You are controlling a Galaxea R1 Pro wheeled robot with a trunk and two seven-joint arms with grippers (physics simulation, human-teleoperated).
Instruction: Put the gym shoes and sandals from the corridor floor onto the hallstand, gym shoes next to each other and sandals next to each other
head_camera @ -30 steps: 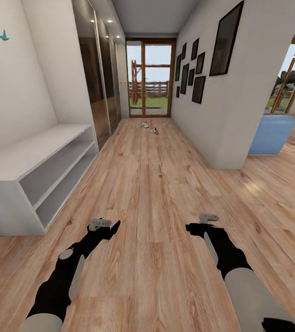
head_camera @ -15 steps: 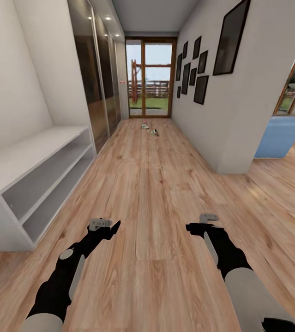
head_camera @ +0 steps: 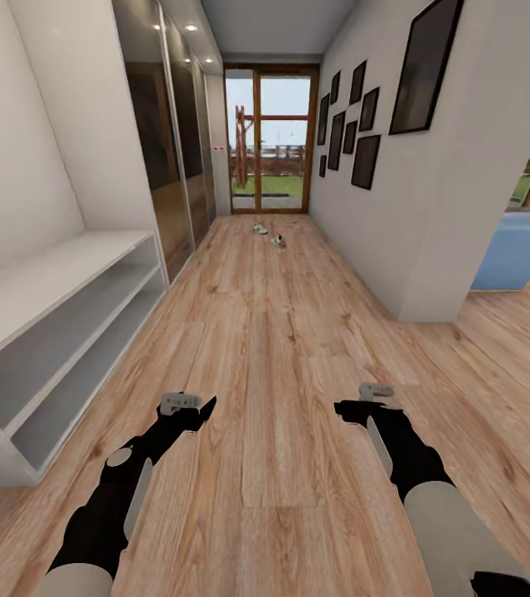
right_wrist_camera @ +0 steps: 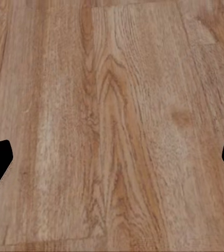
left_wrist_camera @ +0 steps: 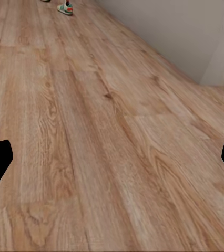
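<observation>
We see the two gym shoes lying far down the corridor floor, near the glass door, slightly apart from each other; one of them also shows in the left wrist view. The hallstand stands along the wall on our left, both compartments open. The left gripper and right gripper hang low over the planks, holding nothing, each with its jaws wide apart.

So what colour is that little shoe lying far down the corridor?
White with green and red-orange accents: the gym shoe shows best in the left wrist view, though small.
</observation>
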